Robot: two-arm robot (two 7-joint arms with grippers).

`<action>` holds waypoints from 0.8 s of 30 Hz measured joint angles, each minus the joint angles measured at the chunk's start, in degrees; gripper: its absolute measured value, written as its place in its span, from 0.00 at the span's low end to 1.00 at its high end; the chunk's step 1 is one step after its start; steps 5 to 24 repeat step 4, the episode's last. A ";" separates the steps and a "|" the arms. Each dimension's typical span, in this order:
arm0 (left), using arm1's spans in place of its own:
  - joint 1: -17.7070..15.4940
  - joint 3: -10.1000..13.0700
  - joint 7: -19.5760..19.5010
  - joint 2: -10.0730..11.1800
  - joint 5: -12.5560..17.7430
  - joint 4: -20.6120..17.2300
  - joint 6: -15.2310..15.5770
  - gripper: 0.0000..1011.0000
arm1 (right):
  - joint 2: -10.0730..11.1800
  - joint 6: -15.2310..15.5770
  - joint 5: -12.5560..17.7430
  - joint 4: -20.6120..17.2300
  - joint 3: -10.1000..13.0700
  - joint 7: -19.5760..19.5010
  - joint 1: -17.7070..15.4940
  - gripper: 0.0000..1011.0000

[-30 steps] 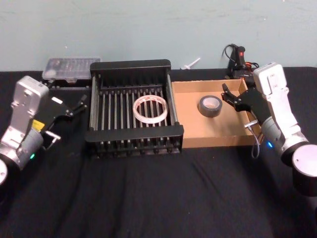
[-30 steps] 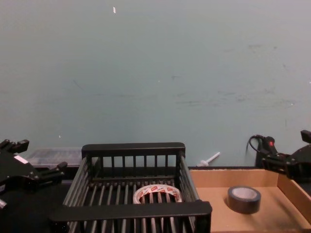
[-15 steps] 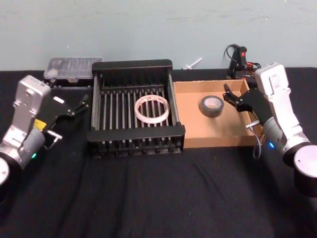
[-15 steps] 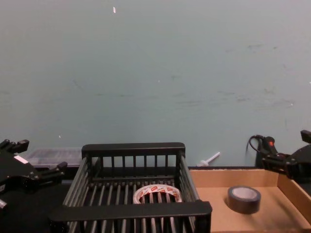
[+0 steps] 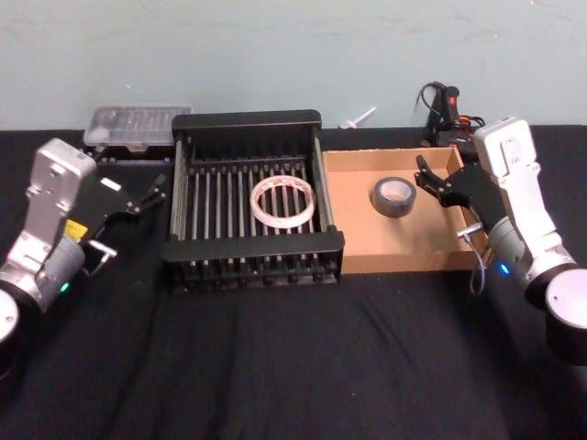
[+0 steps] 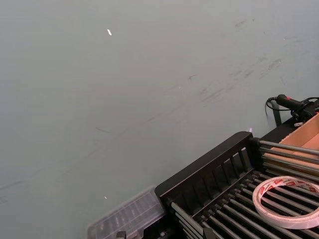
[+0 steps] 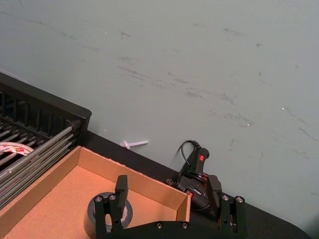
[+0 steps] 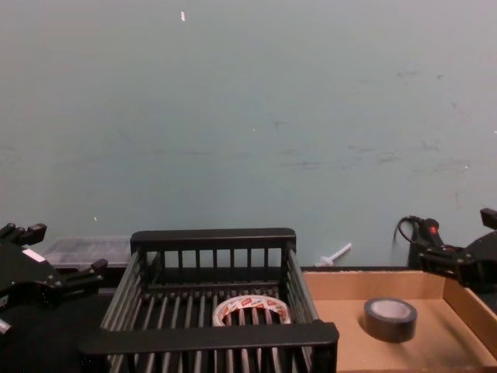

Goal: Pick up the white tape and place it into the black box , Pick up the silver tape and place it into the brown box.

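Observation:
The white tape (image 5: 283, 200) lies flat on the barred floor of the black box (image 5: 248, 120), also seen in the chest view (image 8: 251, 308) and left wrist view (image 6: 289, 201). The silver tape (image 5: 393, 195) lies in the brown box (image 5: 404, 240), near its middle, toward the back. My left gripper (image 5: 147, 192) hovers open and empty just left of the black box. My right gripper (image 5: 424, 175) is open and empty over the brown box's right wall, just right of the silver tape (image 7: 88, 216), one finger (image 7: 121, 188) in front of it.
A clear plastic case (image 5: 138, 124) sits at the back left behind my left gripper. A black-and-red tool with a cable (image 5: 445, 105) and a small white piece (image 5: 356, 116) lie behind the brown box. The black tabletop (image 5: 293, 357) stretches in front of both boxes.
The head view has shifted slightly. My right gripper has stayed still beside the silver tape. Both tapes lie where they were.

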 joint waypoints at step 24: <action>0.00 0.00 0.00 0.00 0.00 0.00 0.00 0.99 | -0.01 0.00 0.00 0.00 0.00 0.00 0.00 0.99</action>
